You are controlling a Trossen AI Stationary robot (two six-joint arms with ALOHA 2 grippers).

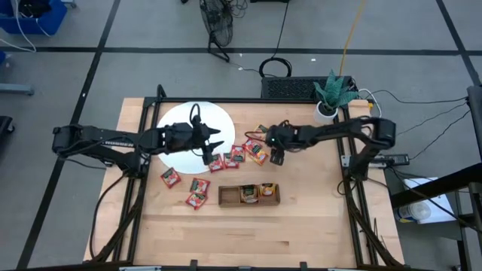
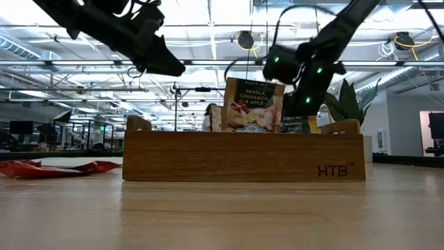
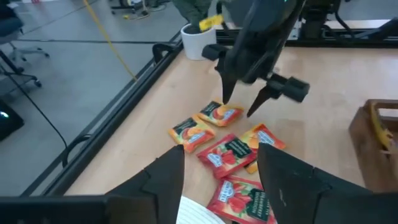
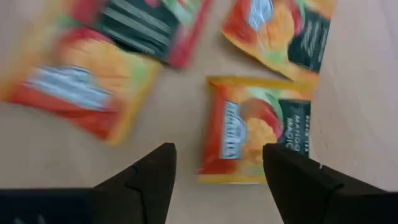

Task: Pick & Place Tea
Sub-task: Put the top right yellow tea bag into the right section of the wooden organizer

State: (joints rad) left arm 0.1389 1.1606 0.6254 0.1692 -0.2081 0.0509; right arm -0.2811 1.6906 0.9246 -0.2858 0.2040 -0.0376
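Several tea sachets lie flat on the wooden table: a cluster of red and orange ones [image 1: 245,154] in the middle and three more [image 1: 192,188] nearer the front left. My right gripper [image 3: 241,107] hangs open just above the cluster, fingers pointing down over an orange sachet [image 4: 258,134], touching nothing. My left gripper [image 3: 227,177] stands open over the edge of the white disc [image 1: 181,124], pointing toward the cluster, with nothing between its fingers. The wooden tray [image 1: 248,195] holds upright sachets [image 2: 253,104].
A potted plant [image 1: 331,94] stands at the table's far right corner. The tray [image 2: 243,156] sits near the front middle of the table, with bare wood in front of it. Red sachets [image 2: 55,168] lie to its left.
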